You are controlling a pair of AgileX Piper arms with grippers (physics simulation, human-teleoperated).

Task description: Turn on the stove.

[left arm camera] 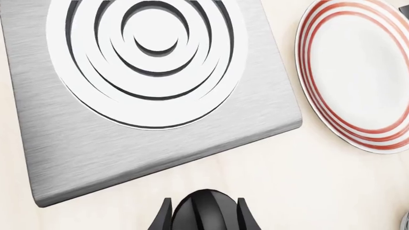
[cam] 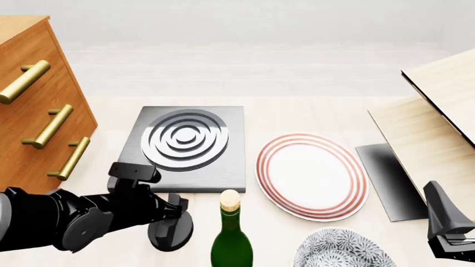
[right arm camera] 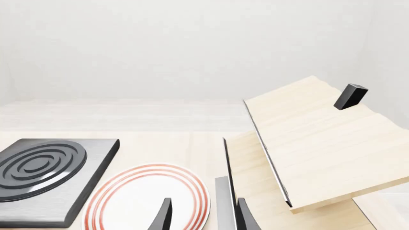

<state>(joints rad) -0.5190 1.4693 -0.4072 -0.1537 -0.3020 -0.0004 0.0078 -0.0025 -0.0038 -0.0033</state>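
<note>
The stove [cam: 226, 169] is a flat grey square slab at centre left of the table, with a round burner [cam: 186, 139] of concentric silver rings. In the left wrist view the stove [left arm camera: 96, 143] fills the upper left of the frame. Its black ridged knob [cam: 171, 236] stands apart on the table, just in front of the slab. My left gripper [cam: 172, 218] is open at the knob [left arm camera: 204, 208], with one finger to each side. My right gripper [right arm camera: 203, 218] stays open at the table's near right, holding nothing.
A white plate with red rings [cam: 312, 175] lies right of the stove. A green bottle [cam: 231, 239] stands just right of the knob, with a patterned bowl [cam: 341, 253] to the right of it. A wooden drawer cabinet [cam: 30, 111] is at the left. Wooden boards [cam: 438, 128] and a dark slab [cam: 386, 178] are at the right.
</note>
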